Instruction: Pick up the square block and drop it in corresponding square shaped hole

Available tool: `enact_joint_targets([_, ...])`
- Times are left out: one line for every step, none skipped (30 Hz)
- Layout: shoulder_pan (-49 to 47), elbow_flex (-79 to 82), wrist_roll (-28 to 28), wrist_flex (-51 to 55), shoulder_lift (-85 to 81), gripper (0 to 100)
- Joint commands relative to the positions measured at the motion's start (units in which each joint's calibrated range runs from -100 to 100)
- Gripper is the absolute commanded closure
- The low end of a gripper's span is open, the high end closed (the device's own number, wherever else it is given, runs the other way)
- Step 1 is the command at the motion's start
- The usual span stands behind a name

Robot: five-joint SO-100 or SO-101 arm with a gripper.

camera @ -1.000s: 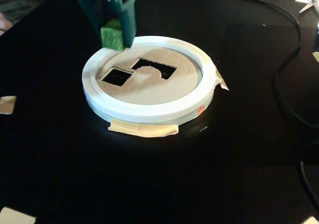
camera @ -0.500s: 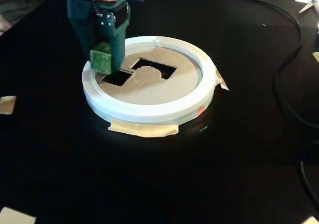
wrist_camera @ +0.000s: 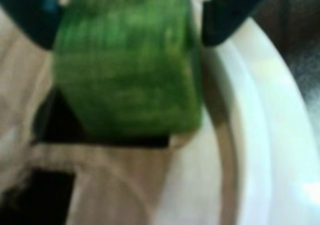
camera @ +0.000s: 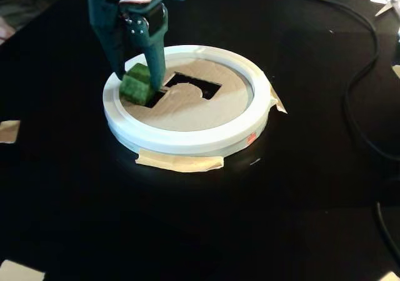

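Note:
The square block is a green cube (wrist_camera: 125, 70), held between my gripper's (wrist_camera: 130, 44) two dark fingers. In the fixed view the gripper (camera: 140, 81) is shut on the block (camera: 134, 88) at the left side of the wooden plate (camera: 187, 112). The block hangs tilted, its lower corner over a dark straight-edged hole (wrist_camera: 55, 127), most of which it hides. A second dark cutout (wrist_camera: 37, 195) lies nearer the camera in the wrist view. In the fixed view that larger cutout (camera: 194, 84) lies to the right of the block.
A white ring (camera: 187, 140) frames the wooden plate and rises just right of the block in the wrist view (wrist_camera: 270, 135). Tape strips (camera: 181, 162) hold it to the black table. A black cable (camera: 353, 106) runs along the right side.

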Motion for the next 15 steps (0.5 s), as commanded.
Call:
enact_joint_targets([0.2,-0.4,0.3,0.0,-1.7,39])
enact_joint_targets([-0.2,-0.4,0.3,0.0,-1.7,39])
enact_joint_targets([-0.4,-0.4,0.3,0.0,-1.8,38])
enact_joint_targets([-0.6,-0.4,0.3,0.0,-1.8,38])
enact_joint_targets([-0.7,-0.4,0.3,0.1,-1.9,38])
enact_joint_targets([-0.8,-0.5,0.3,0.1,-1.9,38])
enact_joint_targets([-0.9,-0.5,0.3,0.1,-1.9,38])
enact_joint_targets([-0.9,-0.6,0.3,0.1,-1.9,38])
enact_joint_targets([-0.9,-1.0,0.3,0.1,-1.9,38])
enact_joint_targets([-1.1,-1.4,0.3,0.0,-1.9,38])
enact_joint_targets([-0.9,-1.4,0.3,-1.0,-1.9,38])
enact_joint_targets([-0.8,-1.4,0.3,-1.2,-1.9,38])
enact_joint_targets([-0.4,-1.5,0.3,-1.3,-1.9,39])
enact_joint_targets([0.1,-1.5,0.3,-1.6,-1.9,39])
enact_joint_targets([0.3,-1.5,0.4,-2.7,-1.9,39])
